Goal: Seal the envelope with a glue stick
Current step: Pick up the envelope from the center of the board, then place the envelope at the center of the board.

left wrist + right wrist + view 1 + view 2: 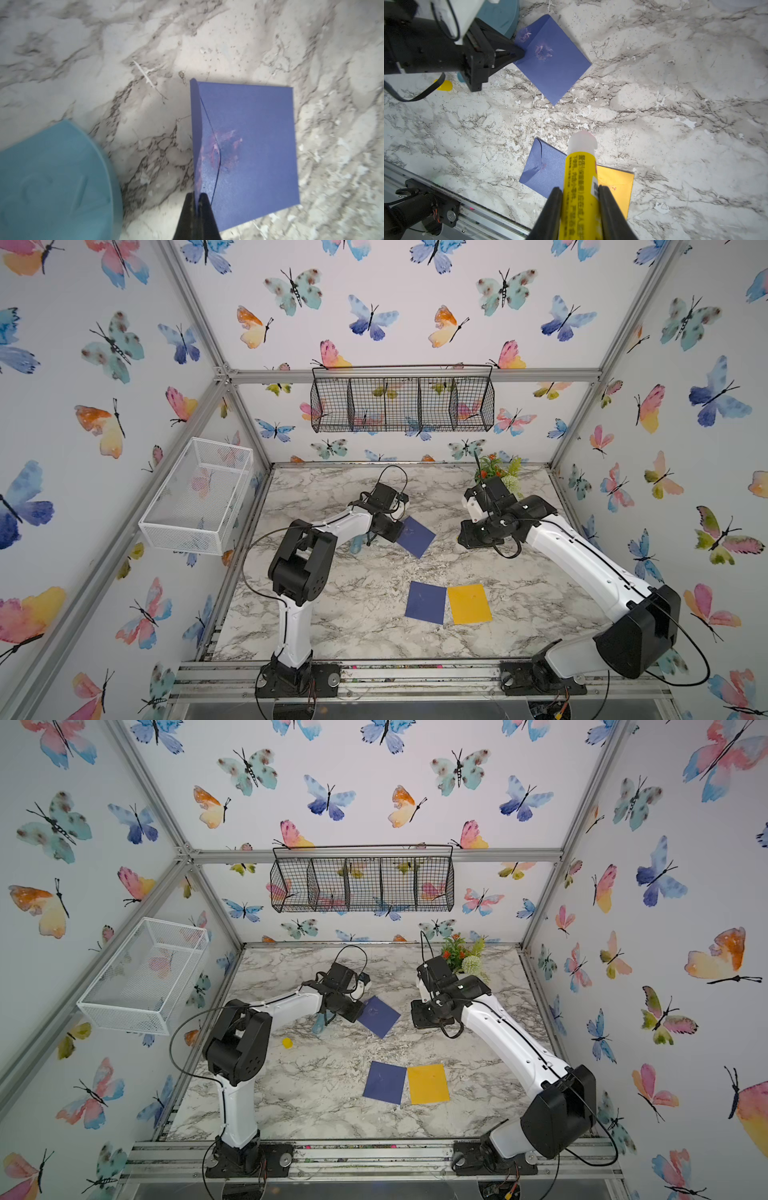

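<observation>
A blue envelope (pixel 419 538) (pixel 380 1017) (pixel 253 128) (pixel 556 68) lies tilted at mid table. Pink glue smears show on its body and on its flap (pixel 527 35). My left gripper (pixel 196 196) (pixel 520 54) (pixel 397 531) is shut on the edge of that flap, which stands raised off the envelope. My right gripper (pixel 580 190) hovers to the right of the envelope, shut on the yellow glue stick (pixel 579 176). The stick is uncapped, its white tip (pixel 582 139) bare and off the table. In both top views the right wrist hides the stick.
A second blue envelope (pixel 426 602) and a yellow envelope (pixel 468 603) lie side by side near the front. A small yellow cap (pixel 287 1043) (pixel 444 85) sits by the left arm. A teal scoop (pixel 52 182) lies left of the held envelope. A plant (pixel 498 472) stands at back right.
</observation>
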Tool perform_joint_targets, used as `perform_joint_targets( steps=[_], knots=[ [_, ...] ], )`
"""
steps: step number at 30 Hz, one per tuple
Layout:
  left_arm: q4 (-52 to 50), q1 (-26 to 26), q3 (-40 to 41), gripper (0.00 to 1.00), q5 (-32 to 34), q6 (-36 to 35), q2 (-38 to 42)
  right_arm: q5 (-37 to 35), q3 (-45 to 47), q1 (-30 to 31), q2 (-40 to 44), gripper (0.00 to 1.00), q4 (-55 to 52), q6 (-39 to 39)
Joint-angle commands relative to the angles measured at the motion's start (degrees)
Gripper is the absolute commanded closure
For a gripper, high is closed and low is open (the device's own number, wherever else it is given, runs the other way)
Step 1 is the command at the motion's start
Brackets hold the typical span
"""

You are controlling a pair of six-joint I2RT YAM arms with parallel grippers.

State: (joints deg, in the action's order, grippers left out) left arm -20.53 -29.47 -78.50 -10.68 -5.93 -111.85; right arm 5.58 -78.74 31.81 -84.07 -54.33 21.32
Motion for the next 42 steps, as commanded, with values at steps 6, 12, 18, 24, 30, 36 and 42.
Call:
perform_joint_targets(
  steps=[6,12,18,24,30,36,42],
  knots=[
    [1.8,-1.0,16.1,1.0,-1.2,12.6,19.3,6.0,-2.5,-0.2,-2.8,0.98,0.6,-0.3],
    [2.0,-2.2,28.5,1.0,-1.3,19.1,32.6,9.2,-1.9,0.9,-3.8,0.98,1.6,0.9],
    [0.0,-5.8,39.7,1.0,4.3,27.0,45.0,9.0,-2.2,4.4,-5.4,0.98,2.7,3.2],
    [0.1,-12.9,48.3,1.0,10.6,37.1,52.2,8.3,-4.3,9.5,-8.4,0.98,3.3,5.9],
    [2.3,-15.9,55.0,1.0,14.6,44.0,55.5,7.8,-7.1,14.8,-12.2,0.98,3.3,8.6],
    [5.1,-15.9,58.0,1.0,13.8,44.2,55.9,8.4,-7.9,19.4,-15.8,0.98,3.1,11.9],
    [9.6,-15.9,60.8,1.0,12.8,43.1,55.6,9.8,-10.7,22.9,-20.7,0.98,1.7,14.4]
  ],
)
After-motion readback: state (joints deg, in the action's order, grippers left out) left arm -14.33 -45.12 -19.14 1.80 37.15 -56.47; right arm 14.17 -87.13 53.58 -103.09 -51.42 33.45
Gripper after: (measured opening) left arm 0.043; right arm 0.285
